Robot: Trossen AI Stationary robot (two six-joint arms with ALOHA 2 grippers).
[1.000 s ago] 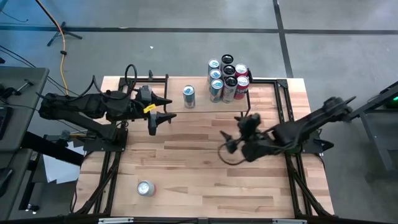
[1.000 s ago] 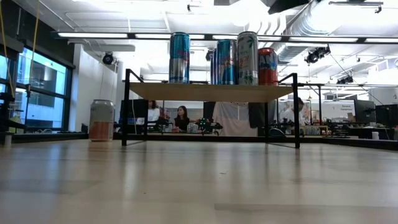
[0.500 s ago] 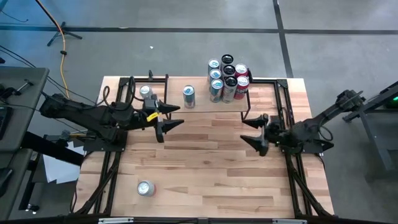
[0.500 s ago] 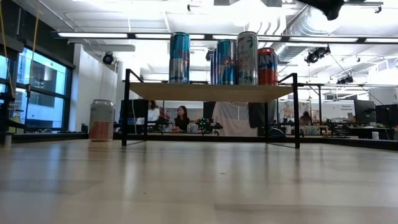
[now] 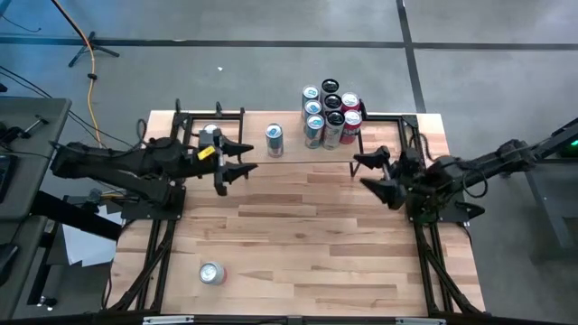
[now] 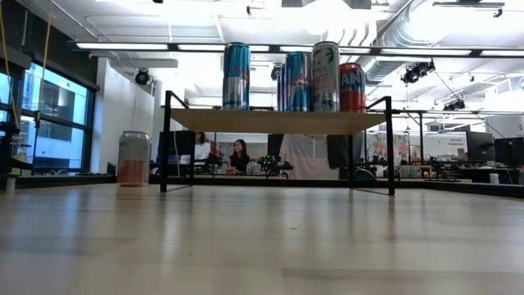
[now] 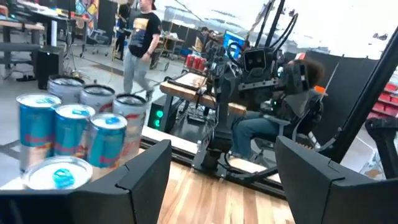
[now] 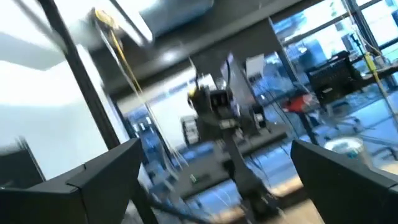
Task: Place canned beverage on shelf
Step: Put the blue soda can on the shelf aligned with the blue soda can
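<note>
High view: the shelf point(image 5: 336, 126) is seen at the table's far edge with cans point(image 5: 329, 112) on it, one lone can point(image 5: 275, 141) beside, while both empty, open-fingered grippers, left gripper point(image 5: 237, 164) and right gripper point(image 5: 375, 173), are high above the table.

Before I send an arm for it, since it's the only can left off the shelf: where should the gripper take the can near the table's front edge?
The can stands upright and alone on the table, lid up. Probably best: come from above or the side and close the fingers across its round body at mid-height. The left gripper, open, is on its side of the table.
</note>
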